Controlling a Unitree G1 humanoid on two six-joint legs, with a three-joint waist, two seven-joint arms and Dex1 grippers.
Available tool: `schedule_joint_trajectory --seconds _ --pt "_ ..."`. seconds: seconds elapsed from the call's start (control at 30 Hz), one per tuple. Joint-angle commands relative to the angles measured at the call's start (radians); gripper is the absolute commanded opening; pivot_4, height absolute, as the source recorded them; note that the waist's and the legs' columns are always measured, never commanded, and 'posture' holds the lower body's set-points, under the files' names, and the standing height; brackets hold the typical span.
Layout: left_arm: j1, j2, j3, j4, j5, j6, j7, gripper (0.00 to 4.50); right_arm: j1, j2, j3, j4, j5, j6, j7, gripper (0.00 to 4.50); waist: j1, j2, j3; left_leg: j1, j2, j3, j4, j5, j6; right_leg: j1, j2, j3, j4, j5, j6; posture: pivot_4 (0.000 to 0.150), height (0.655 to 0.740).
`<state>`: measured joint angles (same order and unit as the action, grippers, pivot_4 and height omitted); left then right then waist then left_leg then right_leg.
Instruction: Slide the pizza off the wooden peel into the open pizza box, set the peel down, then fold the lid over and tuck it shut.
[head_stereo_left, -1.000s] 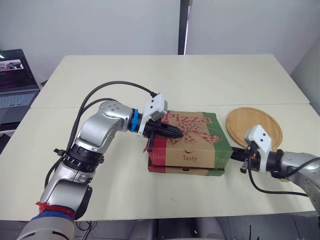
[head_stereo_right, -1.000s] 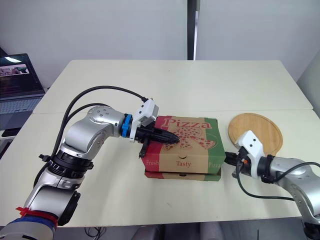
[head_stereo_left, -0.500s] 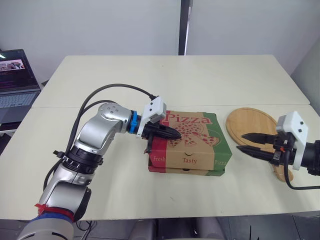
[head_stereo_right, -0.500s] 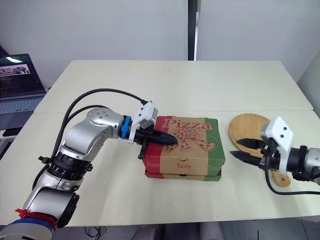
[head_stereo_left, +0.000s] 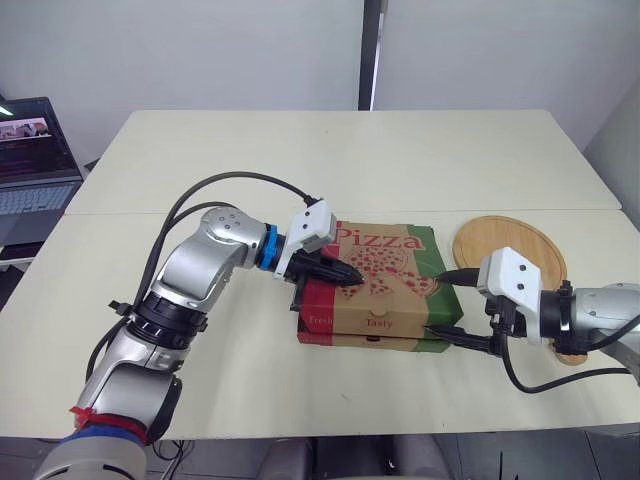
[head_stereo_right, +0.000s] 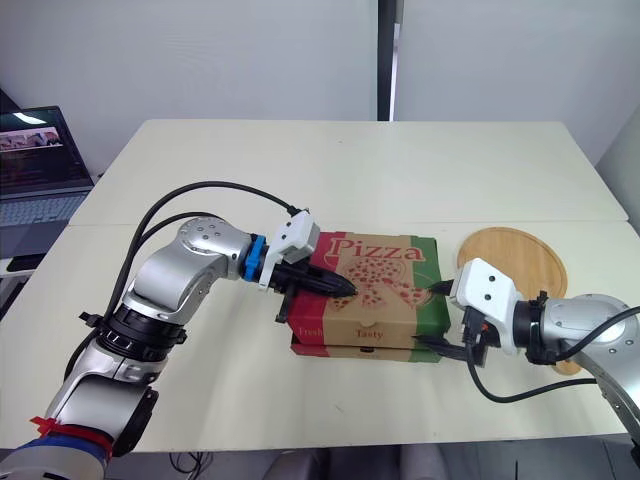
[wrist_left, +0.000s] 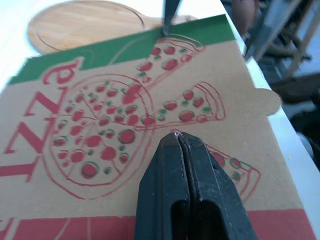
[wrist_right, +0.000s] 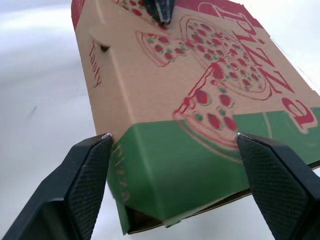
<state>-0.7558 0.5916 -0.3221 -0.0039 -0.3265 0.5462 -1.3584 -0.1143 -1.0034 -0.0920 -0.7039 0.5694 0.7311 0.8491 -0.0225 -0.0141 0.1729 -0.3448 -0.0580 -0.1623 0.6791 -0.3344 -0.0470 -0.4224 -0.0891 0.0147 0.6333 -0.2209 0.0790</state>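
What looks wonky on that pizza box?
The lid is folded over the pizza box but not tucked: it sits raised and a bit crooked on the bottom half, with a gap under the green corner. The left gripper, shut, rests on top; the right gripper is open around the green end.

Likely office, pale tables (head_stereo_left: 400, 160), laptop (head_stereo_left: 30, 160)

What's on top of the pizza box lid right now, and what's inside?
The left gripper, jaws shut, sits on the lid, on its printed top. The lowered lid covers the inside, so the contents are hidden.
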Motion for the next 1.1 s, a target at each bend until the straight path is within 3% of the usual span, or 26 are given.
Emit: schedule_joint_trajectory --seconds 0.03,0.4,0.83,0.97,1.1 --pt "-0.010 0.008 -0.015 -0.041 0.012 -0.031 -0.022 0.00 -0.015 0.001 0.009 -0.012 -0.034 -0.032 -0.007 4.22 0.001 0.000 0.000 0.000 0.000 0.000 0.000 0.000 0.000 0.000 0.000 0.000 0.000 0.000 0.000 0.150 0.7400" --pt "0.009 0.012 -0.040 -0.051 0.049 -0.072 -0.032 0.00 -0.008 0.047 0.083 -0.009 -0.168 -0.100 -0.066 4.22 0.000 0.000 0.000 0.000 0.000 0.000 0.000 0.000 0.000 0.000 0.000 0.000 0.000 0.000 0.000 0.150 0.7400" --pt "0.063 0.021 -0.057 -0.072 0.099 -0.115 -0.010 0.00 0.092 0.060 0.084 -0.062 -0.205 -0.112 -0.069 4.22 0.000 0.000 0.000 0.000 0.000 0.000 0.000 0.000 0.000 0.000 0.000 0.000 0.000 0.000 0.000 0.150 0.7400" --pt "0.069 0.022 -0.057 -0.072 0.107 -0.121 0.000 0.00 0.102 0.078 0.019 -0.071 -0.152 -0.090 -0.071 4.22 0.000 0.000 0.000 0.001 0.000 0.000 0.000 0.000 0.000 0.000 0.000 0.000 0.001 0.000 0.000 0.150 0.7400" --pt "0.070 0.019 -0.053 -0.069 0.111 -0.124 0.006 0.00 0.112 0.086 -0.110 -0.078 -0.007 -0.011 -0.041 4.22 0.001 0.000 0.000 0.001 0.000 0.000 0.000 0.000 0.000 0.001 0.000 0.000 0.001 0.000 0.000 0.150 0.7400"
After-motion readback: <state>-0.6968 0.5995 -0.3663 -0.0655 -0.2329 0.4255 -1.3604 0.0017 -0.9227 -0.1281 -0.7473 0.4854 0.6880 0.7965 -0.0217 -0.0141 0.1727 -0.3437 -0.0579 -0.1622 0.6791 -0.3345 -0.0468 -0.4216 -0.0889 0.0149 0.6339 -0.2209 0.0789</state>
